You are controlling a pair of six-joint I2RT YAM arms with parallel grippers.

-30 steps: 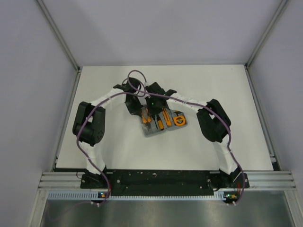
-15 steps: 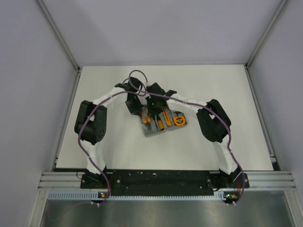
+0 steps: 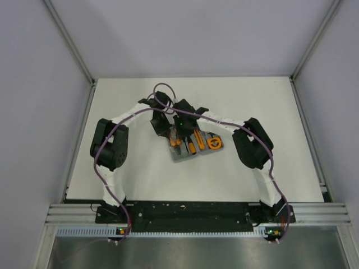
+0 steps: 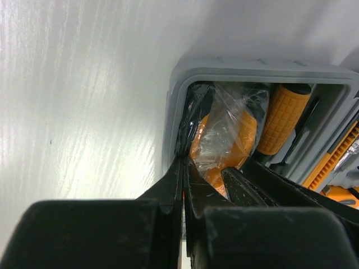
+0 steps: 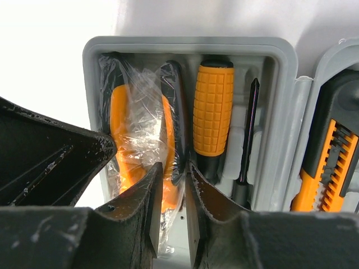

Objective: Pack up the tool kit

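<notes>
The grey case [image 3: 178, 159] lies open mid-table with orange-and-black tools in it. In the left wrist view its rim [image 4: 174, 89] frames plastic-wrapped pliers [image 4: 224, 134] and an orange screwdriver handle [image 4: 283, 117]. My left gripper [image 4: 185, 159] is shut, its tips against the wrap at the pliers' left handle by the case wall. My right gripper [image 5: 174, 168] is slightly open around the pliers' [image 5: 134, 123] right handle inside the case [image 5: 185, 43]. Both grippers, left [image 3: 169, 134] and right [image 3: 180, 137], meet over the case's left end. A round tape measure [image 3: 213, 143] sits at its right end.
An orange screwdriver handle [image 5: 213, 106] and a thin black screwdriver [image 5: 249, 134] lie beside the pliers. An orange-and-black tool [image 5: 331, 162] sits in the adjoining half. The left gripper's fingers [image 5: 56, 157] crowd the pliers' left side. Walls and frame posts bound the white table [image 3: 269, 112].
The left arm's elbow has shifted slightly right and towards the case. Both grippers stay over the case's left end; the case has barely moved.
</notes>
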